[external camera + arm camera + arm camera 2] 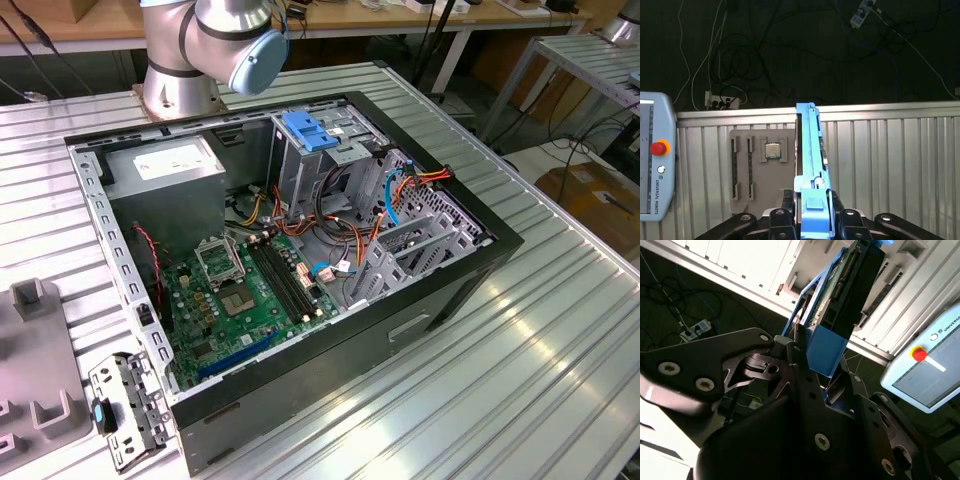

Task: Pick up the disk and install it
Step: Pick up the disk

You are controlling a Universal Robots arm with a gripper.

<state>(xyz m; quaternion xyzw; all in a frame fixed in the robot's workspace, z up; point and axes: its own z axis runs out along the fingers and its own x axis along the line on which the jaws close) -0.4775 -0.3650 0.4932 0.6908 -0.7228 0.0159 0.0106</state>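
End effector (813, 221) clamps flat grey metal hard drive in bright blue plastic carrier frame (809, 150), edge-on, upright. Beyond it: ribbed metal desk (890, 165), grey fixture plate (742, 172) holding a square silver chip (772, 150), white pendant (666, 180) with red button (658, 148).

Exterior view: high, off to one side, angled down onto open computer case (420, 330) on ribbed table (540, 380), arm base (180, 75) at far edge; mid distance, whole case in frame.
First wrist view: behind gripper (812, 215), facing out along it, disk (809, 160) edge-on, very close.
Second wrist view: beside gripper linkage, oblique on disk's broad face.
Both wrist views share gripper, disk, teach pendant (655, 165), floor cables (740, 65).
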